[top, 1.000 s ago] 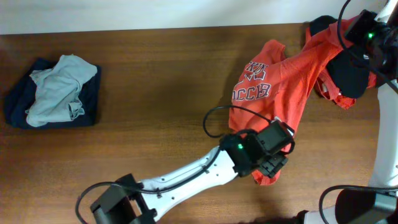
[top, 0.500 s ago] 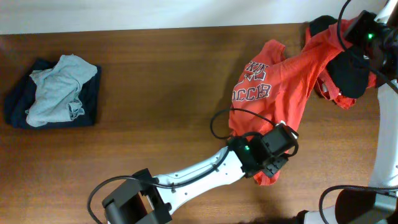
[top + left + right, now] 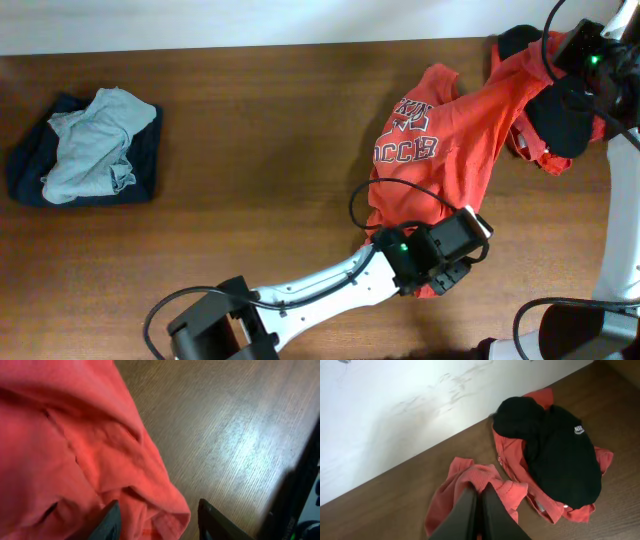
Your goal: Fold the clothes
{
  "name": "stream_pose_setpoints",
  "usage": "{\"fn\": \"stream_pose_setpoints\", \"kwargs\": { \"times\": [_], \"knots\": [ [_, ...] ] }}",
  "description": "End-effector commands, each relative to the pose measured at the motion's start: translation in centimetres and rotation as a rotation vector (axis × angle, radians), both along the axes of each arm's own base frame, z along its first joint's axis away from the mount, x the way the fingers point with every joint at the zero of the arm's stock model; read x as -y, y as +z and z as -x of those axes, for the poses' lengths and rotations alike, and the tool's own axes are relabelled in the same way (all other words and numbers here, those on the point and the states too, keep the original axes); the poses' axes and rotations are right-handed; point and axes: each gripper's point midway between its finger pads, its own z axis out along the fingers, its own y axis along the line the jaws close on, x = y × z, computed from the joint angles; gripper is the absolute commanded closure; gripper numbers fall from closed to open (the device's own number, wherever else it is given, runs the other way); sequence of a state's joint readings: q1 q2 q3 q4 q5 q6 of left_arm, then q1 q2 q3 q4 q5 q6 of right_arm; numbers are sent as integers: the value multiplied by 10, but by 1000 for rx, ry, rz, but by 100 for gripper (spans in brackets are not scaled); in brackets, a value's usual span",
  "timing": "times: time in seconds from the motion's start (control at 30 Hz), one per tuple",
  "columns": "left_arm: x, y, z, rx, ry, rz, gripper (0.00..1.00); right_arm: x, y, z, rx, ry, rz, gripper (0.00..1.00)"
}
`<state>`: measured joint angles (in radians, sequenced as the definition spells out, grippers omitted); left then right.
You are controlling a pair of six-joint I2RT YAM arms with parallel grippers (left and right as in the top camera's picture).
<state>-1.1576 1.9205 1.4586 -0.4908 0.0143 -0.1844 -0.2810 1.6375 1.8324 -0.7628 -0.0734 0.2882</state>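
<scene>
An orange-red T-shirt (image 3: 440,150) with block lettering lies stretched across the right of the table. Its near hem corner (image 3: 165,515) bulges between the fingers of my left gripper (image 3: 160,527), whose jaws stand apart; the right finger (image 3: 210,520) is clear of the cloth. From overhead the left gripper (image 3: 455,275) sits over that lower corner. My right gripper (image 3: 480,491) is shut on a bunched fold of the shirt, and it holds the far end up at the back right (image 3: 572,48). Grey-green cloth (image 3: 90,150) rests on a navy garment (image 3: 30,175) at far left.
A black garment (image 3: 560,455) with a small white logo lies on another red one (image 3: 512,467) by the white wall (image 3: 395,410) at the back right. The table's front edge is close to my left gripper.
My left gripper has slid toward the front right along the shirt's lower edge, and its jaws have narrowed around the hem corner. The right arm has stayed put.
</scene>
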Motion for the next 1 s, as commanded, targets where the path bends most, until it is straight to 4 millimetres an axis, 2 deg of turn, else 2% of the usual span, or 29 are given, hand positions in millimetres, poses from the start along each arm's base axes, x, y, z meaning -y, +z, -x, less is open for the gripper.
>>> {"fn": "stream_pose_setpoints", "kwargs": {
  "times": [0.0,0.1,0.23,0.33,0.53,0.73,0.77,0.8,0.83,0.97],
  "knots": [
    [7,-34,5,-34,-50,-44,46,2,14,3,36,-9,0,96],
    [6,-62,7,-60,-70,-89,46,3,14,3,36,-9,0,96],
    [12,-56,10,-53,-116,-73,46,6,13,4,34,-17,1,96],
    [11,-58,4,-24,-94,-85,45,6,13,4,31,-18,1,96],
    [12,-88,-3,-12,-78,-123,45,6,12,4,30,-18,0,96],
    [14,-89,-4,-8,-77,-116,48,6,12,5,30,-18,0,96],
    [14,-89,-5,-6,-75,-117,60,6,12,5,29,-18,0,96],
    [14,-88,-6,-4,-73,-117,84,6,12,5,27,-18,0,96],
    [13,-87,-7,-2,-73,-120,99,6,12,5,27,-19,-1,96],
    [2,-71,-19,44,-30,-163,99,6,12,5,27,-18,0,96]
  ]
}}
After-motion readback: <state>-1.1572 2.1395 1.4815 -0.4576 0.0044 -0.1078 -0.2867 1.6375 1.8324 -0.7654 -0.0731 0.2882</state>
